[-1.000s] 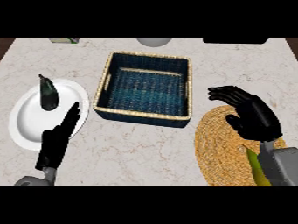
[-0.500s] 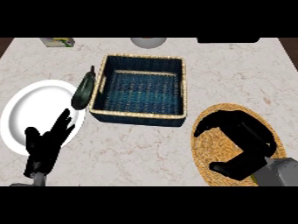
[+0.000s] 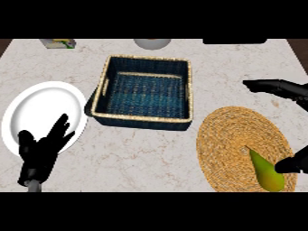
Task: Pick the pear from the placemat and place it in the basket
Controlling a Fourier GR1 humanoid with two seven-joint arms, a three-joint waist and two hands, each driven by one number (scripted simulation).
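The green-yellow pear [image 3: 266,173] lies on the lower right part of the round woven placemat [image 3: 236,135]. My right hand [image 3: 296,92] comes in from the right edge, spread wide and open. Its fingers stretch out above the mat's far edge, and its thumb [image 3: 301,159] ends right beside the pear. The dark blue basket [image 3: 183,94] with a tan rim stands at the centre, left of the mat, with nothing in it. My left hand [image 3: 43,151] rests open at the lower left, fingers up.
A white plate [image 3: 33,108] lies left of the basket, under my left hand's fingertips. A dark shape [image 3: 91,106] sits against the basket's left wall. A small box [image 3: 58,43], a grey bowl [image 3: 151,43] and a dark item [image 3: 235,41] line the counter's far edge.
My right hand, which covered the placemat half a second ago, has spread apart, uncovering the pear. The dark thing that was on the plate is off it.
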